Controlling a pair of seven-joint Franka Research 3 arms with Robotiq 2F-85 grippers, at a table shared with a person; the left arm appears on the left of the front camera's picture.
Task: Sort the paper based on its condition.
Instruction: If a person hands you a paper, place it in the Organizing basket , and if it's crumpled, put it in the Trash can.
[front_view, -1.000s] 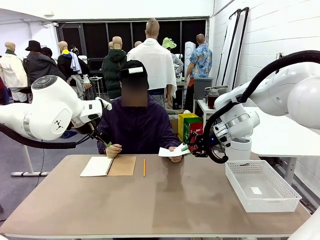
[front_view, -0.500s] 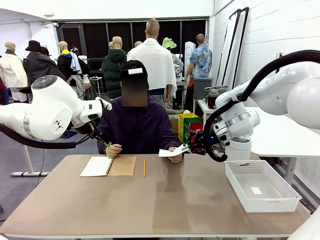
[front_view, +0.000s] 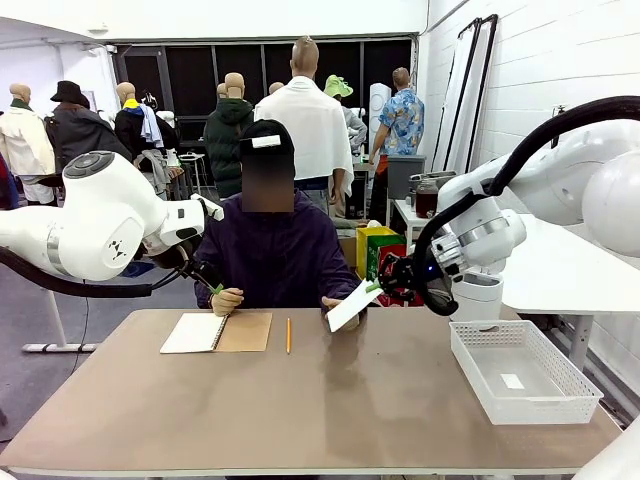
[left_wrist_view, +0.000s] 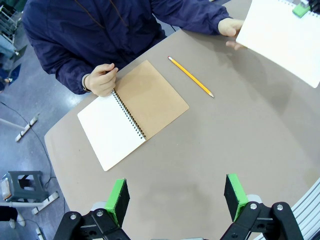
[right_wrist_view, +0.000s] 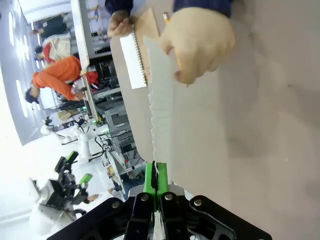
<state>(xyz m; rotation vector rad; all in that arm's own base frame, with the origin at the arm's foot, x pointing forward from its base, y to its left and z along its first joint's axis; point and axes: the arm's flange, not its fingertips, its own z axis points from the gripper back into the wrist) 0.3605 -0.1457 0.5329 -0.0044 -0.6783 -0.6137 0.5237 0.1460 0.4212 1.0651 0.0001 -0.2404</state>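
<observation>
A plain white sheet of paper (front_view: 352, 305) hangs tilted above the table's far edge. My right gripper (front_view: 375, 288) is shut on its upper corner. In the right wrist view the green fingertips (right_wrist_view: 156, 181) pinch the paper (right_wrist_view: 159, 120), which runs edge-on away from them with a ragged torn side. The person's hand (front_view: 333, 304) sits right at the sheet's lower edge; I cannot tell whether it still holds it. The left wrist view shows the paper (left_wrist_view: 282, 37) at top right beside that hand (left_wrist_view: 229, 29). My left gripper (left_wrist_view: 176, 199) hovers open over the table's left part, empty.
An open spiral notebook (front_view: 217, 332) with a brown cover lies at the far left, the person's other hand (front_view: 227, 299) resting at its top. A yellow pencil (front_view: 288, 335) lies beside it. A white mesh basket (front_view: 525, 375) stands at the right edge.
My right gripper finished closing on the sheet's corner and rose slightly. The sheet swung from nearly flat to steeply tilted. The left arm stayed still.
</observation>
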